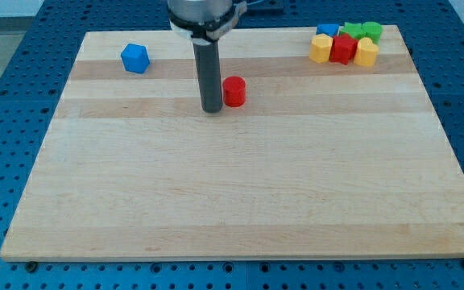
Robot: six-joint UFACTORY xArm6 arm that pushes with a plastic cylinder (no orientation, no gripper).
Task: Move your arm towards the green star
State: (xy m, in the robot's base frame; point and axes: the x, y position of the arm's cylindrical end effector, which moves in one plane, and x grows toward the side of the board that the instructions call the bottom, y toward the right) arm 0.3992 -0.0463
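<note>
While my tip (212, 109) rests just left of the red cylinder (234, 91), holding nothing as a bare rod, the green star (370, 31) sits in the cluster at the view's top right.

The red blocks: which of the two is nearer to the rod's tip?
The red cylinder, alone near the board's middle top, just to the view's right of my tip. The other red block sits in the cluster at the view's top right.

Dark grey rod (212, 76), red cylinder (234, 92), blue cube (135, 58), pale striped wooden board (240, 185)
</note>
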